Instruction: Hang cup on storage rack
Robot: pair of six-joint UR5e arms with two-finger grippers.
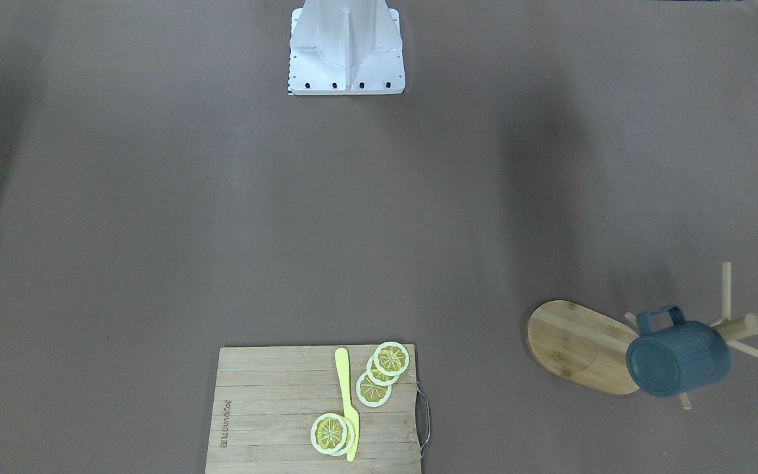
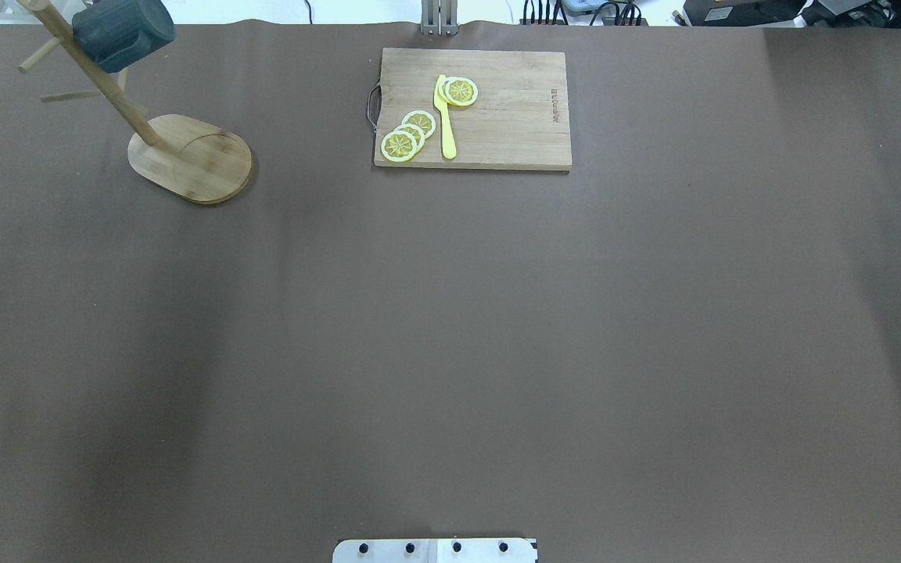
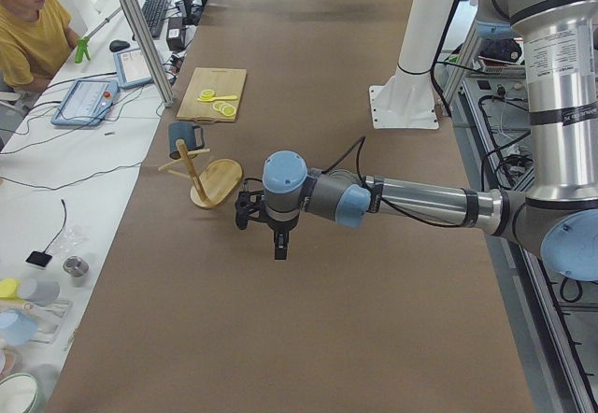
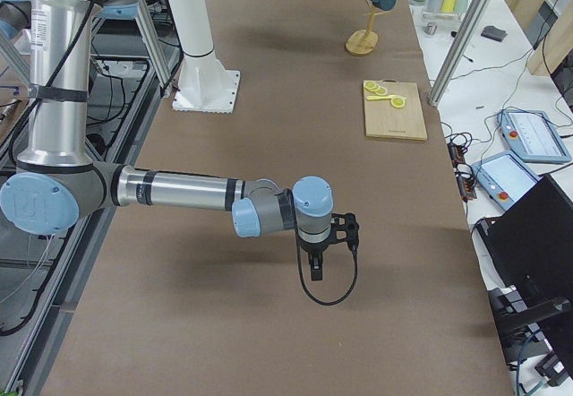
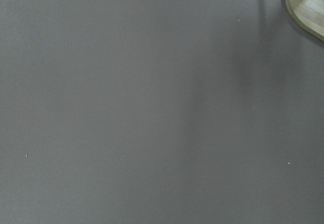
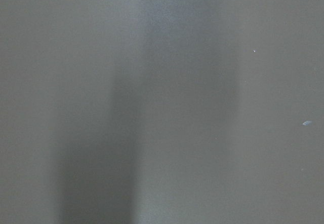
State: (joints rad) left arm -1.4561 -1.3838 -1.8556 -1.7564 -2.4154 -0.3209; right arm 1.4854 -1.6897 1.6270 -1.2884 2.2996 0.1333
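While the cup (image 1: pixel 678 359) is hung on the rack (image 1: pixel 566 339), both grippers are held well apart from it over the desk (image 2: pixel 450 328).
The rack is set near the desk's far left corner, and the cup is carried on an upper peg above the oval base. The left gripper (image 3: pixel 280 240) and right gripper (image 4: pixel 316 269) are seen only from the desk's ends, so spread or pressed together cannot be told. A cutting board (image 2: pixel 513 117) is laid at the far edge.

Soft, even overhead light lays faint broad shadow bands across the table (image 2: pixel 450 352); wrist views are dim.
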